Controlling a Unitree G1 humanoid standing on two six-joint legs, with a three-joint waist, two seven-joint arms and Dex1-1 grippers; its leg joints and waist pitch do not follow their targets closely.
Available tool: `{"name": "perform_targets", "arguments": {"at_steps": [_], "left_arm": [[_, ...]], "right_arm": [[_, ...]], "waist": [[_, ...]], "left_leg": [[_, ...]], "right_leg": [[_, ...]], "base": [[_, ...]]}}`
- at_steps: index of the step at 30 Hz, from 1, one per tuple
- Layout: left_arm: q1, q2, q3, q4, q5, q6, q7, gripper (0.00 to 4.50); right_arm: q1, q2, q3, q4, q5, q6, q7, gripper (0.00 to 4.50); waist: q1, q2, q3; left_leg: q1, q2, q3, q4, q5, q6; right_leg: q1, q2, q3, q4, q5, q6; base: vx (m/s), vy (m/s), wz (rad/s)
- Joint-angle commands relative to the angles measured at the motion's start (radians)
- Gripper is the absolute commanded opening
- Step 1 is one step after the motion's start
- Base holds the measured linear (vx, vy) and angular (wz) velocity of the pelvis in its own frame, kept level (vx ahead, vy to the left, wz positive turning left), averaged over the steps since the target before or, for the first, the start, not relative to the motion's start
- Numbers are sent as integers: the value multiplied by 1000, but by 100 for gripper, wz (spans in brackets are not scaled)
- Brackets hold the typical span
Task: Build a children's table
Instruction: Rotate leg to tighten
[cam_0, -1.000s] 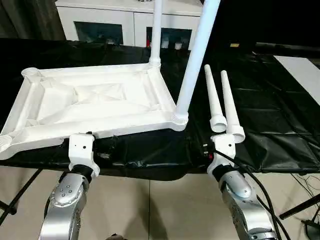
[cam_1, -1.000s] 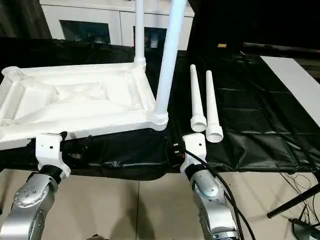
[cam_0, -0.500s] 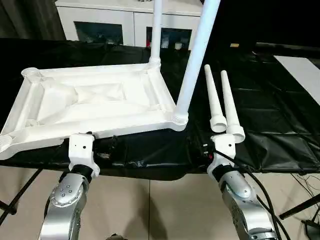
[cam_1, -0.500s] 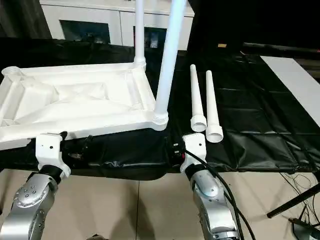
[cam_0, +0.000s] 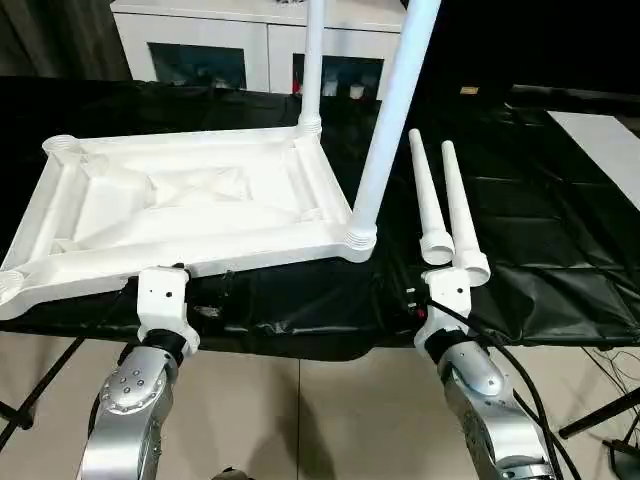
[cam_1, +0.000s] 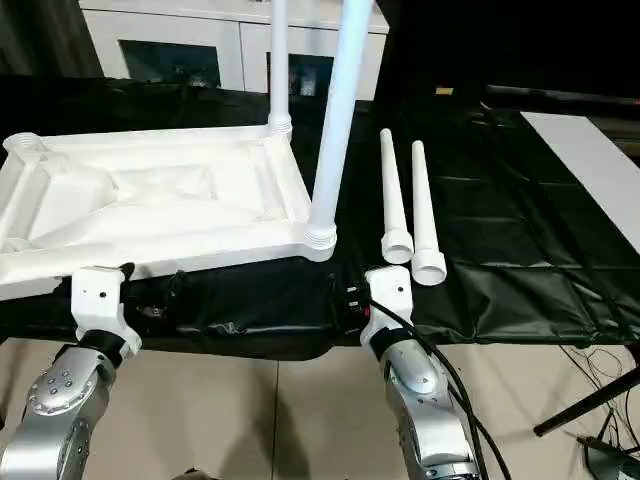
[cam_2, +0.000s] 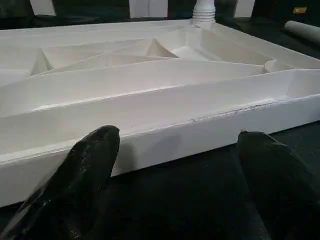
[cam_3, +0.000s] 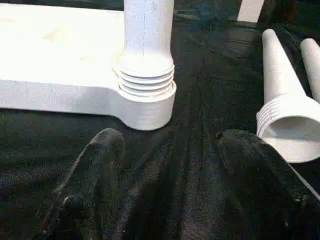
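White table top (cam_0: 190, 205) and legs (cam_0: 447, 215) on a black cover (cam_0: 560, 200); fingers (cam_2: 85, 175) look black.

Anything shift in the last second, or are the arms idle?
Nothing visibly changed. The white plastic tabletop lies upside down on the black cover with two tube legs standing in its sockets, two loose tapered legs beside it; left gripper and right gripper stay open, holding nothing.

My head cameras look down over both forearms at the tabletop (cam_0: 190, 200); my wrist cameras sit close, sharing its near edge.
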Motion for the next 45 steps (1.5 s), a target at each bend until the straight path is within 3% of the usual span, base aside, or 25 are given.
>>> {"name": "perform_targets", "arguments": {"at_steps": [1, 45], "left_arm": [[-1, 3, -9, 5, -2, -2, -5, 419], [-1, 3, -9, 5, -2, -2, -5, 419]], "right_arm": [[-8, -2, -9, 4, 8, 6, -1, 332], [-8, -2, -9, 4, 8, 6, -1, 332]], "waist": [[0, 15, -41], [0, 14, -41]], "left_leg": [[16, 24, -14, -91, -396, -27], [17, 24, -13, -90, -395, -26]], "right_leg": [[22, -62, 49, -100, -308, -87], [21, -62, 49, -101, -309, -86]], "base": [[0, 0, 0], [0, 0, 0]]}}
